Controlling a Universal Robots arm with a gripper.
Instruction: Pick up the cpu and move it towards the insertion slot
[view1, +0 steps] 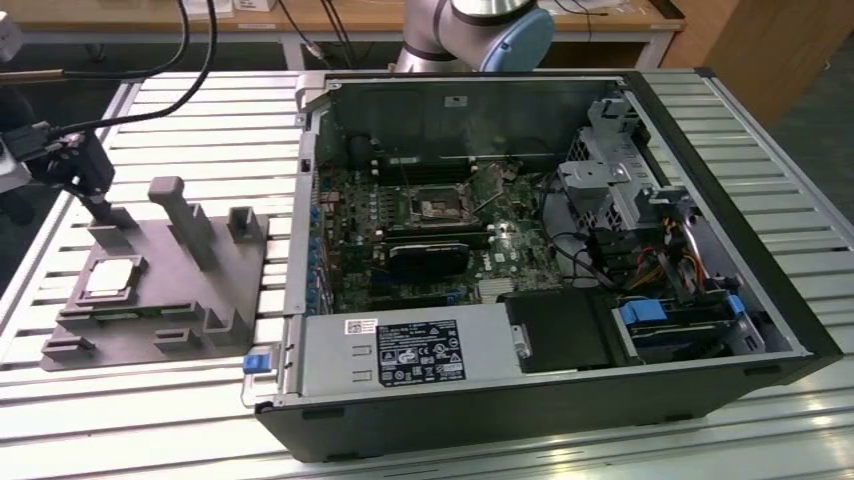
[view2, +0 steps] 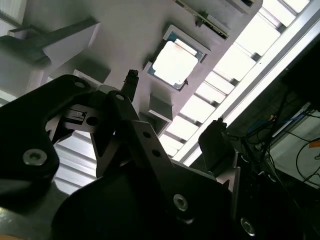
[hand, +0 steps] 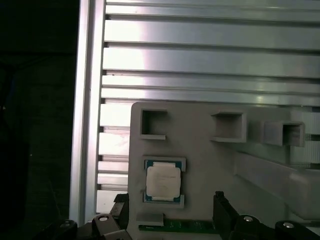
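Note:
The cpu (view1: 111, 277) (view2: 175, 62) (hand: 162, 181) is a small square chip with a silver top. It lies flat in a recess of the grey fixture plate (view1: 160, 310) on the exterior view's left. My gripper (view1: 103, 214) (view2: 175, 107) (hand: 170, 201) hangs above the plate just behind the chip, apart from it. It is open, with one dark finger (view2: 131, 82) on each side and nothing between them. The insertion slot (view1: 438, 207) is a square socket with a dark centre and a metal frame. It sits on the motherboard inside the open computer case, well off to the exterior view's right of the gripper.
Grey upright blocks (view1: 180, 215) rise from the fixture plate close to the gripper. A green memory strip (hand: 175, 227) lies by the chip. The case walls (view1: 310, 150), a black card (view1: 427, 255), a power supply (view1: 400, 350) and cables (view1: 654, 260) surround the socket. Everything rests on a slatted aluminium table (view1: 200, 130).

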